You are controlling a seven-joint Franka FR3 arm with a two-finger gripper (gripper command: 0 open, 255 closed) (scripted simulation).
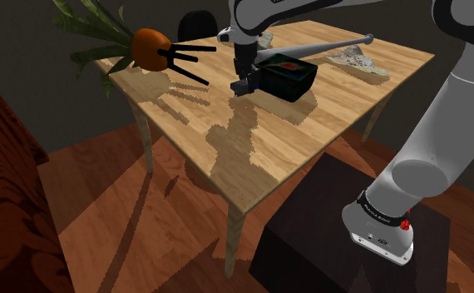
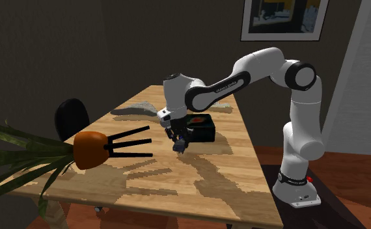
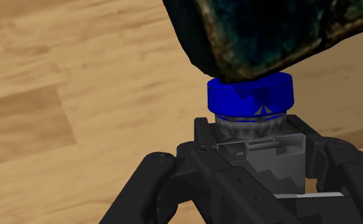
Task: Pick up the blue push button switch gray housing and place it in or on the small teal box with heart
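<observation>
The black pincer (image 3: 258,145) is clamped on the switch (image 3: 251,99), a blue button on a grey housing. It holds the switch over the wooden tabletop (image 1: 298,146), just beside a corner of the dark teal box (image 1: 291,77), outside it.

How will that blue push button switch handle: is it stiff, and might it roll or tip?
Probably stiff: the switch looks undeformed in the clasp of the gripper. Its boxy grey housing should resist rolling, but the round blue cap might roll if it tips.
</observation>
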